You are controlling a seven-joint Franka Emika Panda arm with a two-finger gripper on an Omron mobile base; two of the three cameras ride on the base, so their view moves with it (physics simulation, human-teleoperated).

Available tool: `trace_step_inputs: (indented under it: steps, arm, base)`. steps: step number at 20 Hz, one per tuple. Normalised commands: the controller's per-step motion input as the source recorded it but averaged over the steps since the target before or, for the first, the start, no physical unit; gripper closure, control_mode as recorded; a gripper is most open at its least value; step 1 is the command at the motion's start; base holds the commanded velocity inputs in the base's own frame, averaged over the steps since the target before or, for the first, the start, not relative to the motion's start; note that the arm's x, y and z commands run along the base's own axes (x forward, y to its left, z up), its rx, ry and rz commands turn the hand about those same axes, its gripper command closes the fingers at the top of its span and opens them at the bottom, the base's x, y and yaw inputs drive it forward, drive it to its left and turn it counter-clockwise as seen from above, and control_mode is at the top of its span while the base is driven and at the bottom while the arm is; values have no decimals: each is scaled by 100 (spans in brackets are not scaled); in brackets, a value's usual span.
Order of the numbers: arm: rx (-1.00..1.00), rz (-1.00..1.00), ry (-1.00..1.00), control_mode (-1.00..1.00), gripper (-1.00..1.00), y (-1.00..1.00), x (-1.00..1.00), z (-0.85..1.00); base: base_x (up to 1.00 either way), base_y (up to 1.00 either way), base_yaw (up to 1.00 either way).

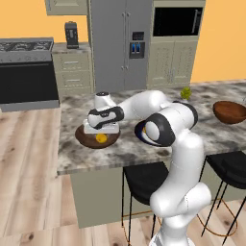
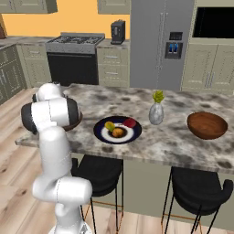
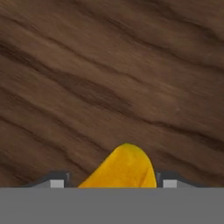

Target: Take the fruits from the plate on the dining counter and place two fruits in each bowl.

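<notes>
My gripper (image 1: pixel 101 135) hangs low inside the left brown wooden bowl (image 1: pixel 85 139), shut on the yellow fruit (image 1: pixel 101 139). In the hand view the yellow fruit (image 3: pixel 124 168) sits between my gripper's (image 3: pixel 113 183) two tips, close over the bowl's wood grain (image 3: pixel 109 78). The dark blue plate (image 2: pixel 101 133) lies mid-counter and holds the yellow-green fruit (image 2: pixel 109 125), the orange fruit (image 2: pixel 118 132) and the red fruit (image 2: pixel 130 122). The second bowl (image 2: pixel 207 124) stands at the right of the dining counter (image 2: pixel 169 141); my arm hides most of the left bowl in the right base view.
A small grey vase (image 2: pixel 156 114) with a yellow-green sprig stands between the plate and the right bowl. Black stools (image 2: pixel 98 172) (image 2: pixel 201 189) are tucked under the counter's near edge. Stove, fridge and cabinets line the far wall.
</notes>
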Motion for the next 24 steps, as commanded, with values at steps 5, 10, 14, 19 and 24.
trace_step_inputs:
  steps: [5,10,14,19,24]
  arm:
    - [0,0,0,-100,-100,0,8,5]
    - [0,0,0,-100,-100,-12,10,55]
    - [0,0,0,-100,-100,-89,-44,73]
    - [2,0,0,-100,-100,-100,-76,27]
    - [2,0,0,-100,-100,-100,-41,1]
  base:
    - [0,0,0]
    - [0,0,0]
    - [0,0,0]
    - [0,0,0]
    - [0,0,0]
